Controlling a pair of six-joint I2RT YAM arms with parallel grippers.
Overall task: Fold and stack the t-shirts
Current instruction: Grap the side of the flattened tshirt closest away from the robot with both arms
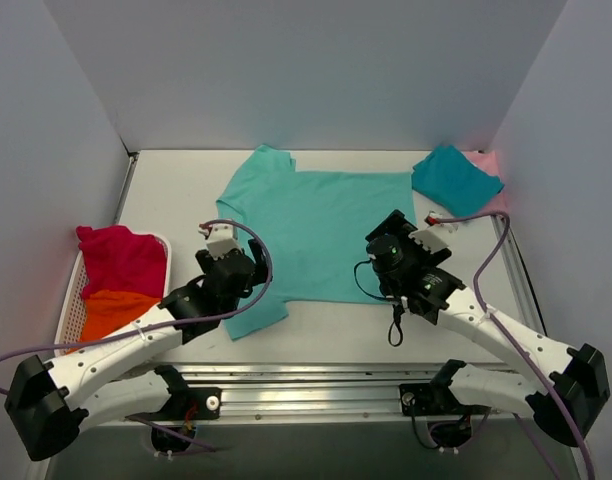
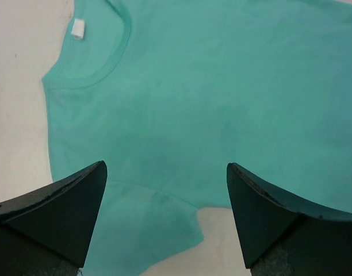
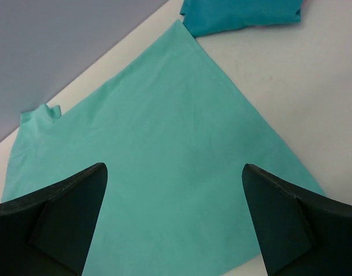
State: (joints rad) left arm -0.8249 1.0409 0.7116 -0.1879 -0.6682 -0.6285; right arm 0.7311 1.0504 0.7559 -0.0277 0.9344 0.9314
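A light mint-green t-shirt (image 1: 316,225) lies spread flat in the middle of the table. My left gripper (image 1: 236,268) is open and empty above its near left sleeve; in the left wrist view (image 2: 165,165) the collar, a white tag and the sleeve (image 2: 147,224) show below it. My right gripper (image 1: 391,250) is open and empty above the shirt's near right hem (image 3: 174,167). A folded darker teal t-shirt (image 1: 454,178) lies at the back right on a pale pink one (image 1: 488,160). The magenta-red (image 1: 121,258) and orange (image 1: 116,308) t-shirts lie bunched in a basket.
The white mesh basket (image 1: 72,310) stands at the left edge of the table. Grey walls close in the back and both sides. A metal rail (image 1: 316,385) runs along the near edge. Bare table (image 1: 326,325) shows in front of the shirt.
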